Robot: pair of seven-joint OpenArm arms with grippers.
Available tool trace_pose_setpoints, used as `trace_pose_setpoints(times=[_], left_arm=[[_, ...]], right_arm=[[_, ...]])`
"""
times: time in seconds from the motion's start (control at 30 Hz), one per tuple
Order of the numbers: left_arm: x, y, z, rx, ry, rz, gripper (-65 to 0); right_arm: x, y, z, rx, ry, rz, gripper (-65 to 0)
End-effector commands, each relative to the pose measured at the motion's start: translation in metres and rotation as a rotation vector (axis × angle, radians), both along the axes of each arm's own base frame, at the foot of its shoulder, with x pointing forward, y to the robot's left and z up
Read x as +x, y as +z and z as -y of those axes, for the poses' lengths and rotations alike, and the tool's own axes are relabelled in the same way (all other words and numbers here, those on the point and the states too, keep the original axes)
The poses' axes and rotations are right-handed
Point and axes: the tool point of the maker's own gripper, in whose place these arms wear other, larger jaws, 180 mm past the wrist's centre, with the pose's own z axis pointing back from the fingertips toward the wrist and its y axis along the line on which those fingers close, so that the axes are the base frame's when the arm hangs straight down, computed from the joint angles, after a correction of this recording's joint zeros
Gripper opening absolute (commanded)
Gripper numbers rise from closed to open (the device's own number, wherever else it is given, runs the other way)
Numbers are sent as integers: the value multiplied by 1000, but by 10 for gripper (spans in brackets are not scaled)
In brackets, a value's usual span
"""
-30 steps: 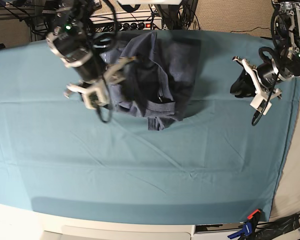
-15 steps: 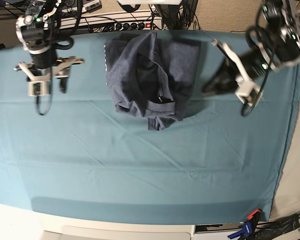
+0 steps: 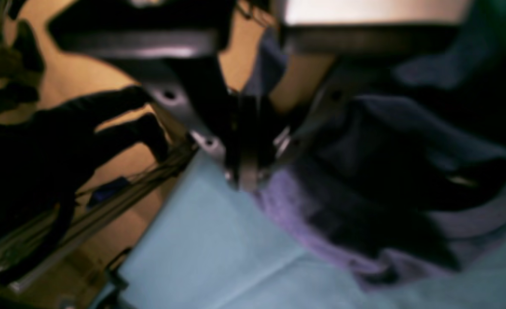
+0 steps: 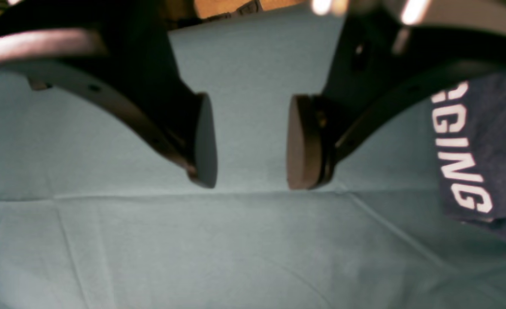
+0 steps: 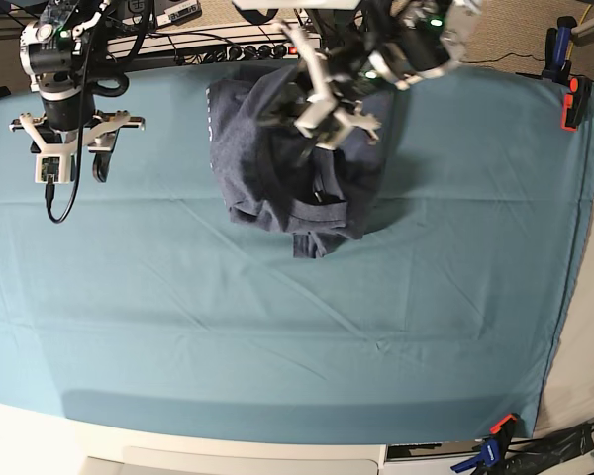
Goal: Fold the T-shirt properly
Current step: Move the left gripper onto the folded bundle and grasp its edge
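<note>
Left gripper [image 3: 244, 171]: in the left wrist view its jaws are pressed together, tips at the near edge of the T-shirt [image 3: 364, 180]. The picture is blurred, so whether any cloth sits between the tips cannot be told.
T-shirt, left wrist view: a dark rumpled heap just beside the tips, lying on the teal table cloth [image 3: 218, 249].
Right gripper [image 4: 250, 141]: in the right wrist view its jaws stand spread and empty over bare table cloth [image 4: 192, 240].
T-shirt, right wrist view: only a corner shows [image 4: 484, 163], off to the side of the right gripper and apart from it, with white lettering [image 4: 459, 154] facing up.
Left gripper, base view [image 5: 329, 107]: over the far half of the T-shirt [image 5: 277, 178], above its folds.
Right gripper, base view [image 5: 64, 148]: well apart from the T-shirt, toward the table cloth's [image 5: 277, 336] side edge.
T-shirt, base view: bunched at the far middle of the table cloth, layers overlapping, a sleeve or hem poking out at the near side.
Step in hand: likely the left gripper taking hold of an upper layer to spread the heap out.
How to do it well: pinch only one layer, lift slowly and check that cloth follows; if none does, release and re-grip deeper. Bring the right gripper to the opposite edge so the fabric is drawn flat, not dragged.
</note>
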Motion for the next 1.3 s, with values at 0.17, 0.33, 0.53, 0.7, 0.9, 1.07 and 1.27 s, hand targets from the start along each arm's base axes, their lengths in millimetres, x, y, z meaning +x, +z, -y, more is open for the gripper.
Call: trace_pose_setpoints(times=[0.17, 0.33, 0.53, 0.7, 0.9, 1.07, 1.27], left_arm=[[6, -5, 39, -71, -44, -22, -650], [19, -23, 59, -54, -67, -55, -650], [35, -35, 69, -23, -82, -67, -650], [42, -47, 72, 14, -85, -76, -650], [46, -97, 54, 209, -63, -101, -650], [43, -112, 43, 279, -78, -128, -650], [44, -114, 39, 299, -85, -131, -650]], right_arm=[[4, 12, 0, -9, 3, 51, -381], [4, 11, 0, -9, 4, 51, -381], [4, 12, 0, -6, 5, 54, -381], [4, 12, 0, -6, 4, 56, -381], [4, 12, 0, -6, 3, 56, -381], [4, 12, 0, -5, 3, 56, -381], [4, 12, 0, -5, 3, 56, -381]])
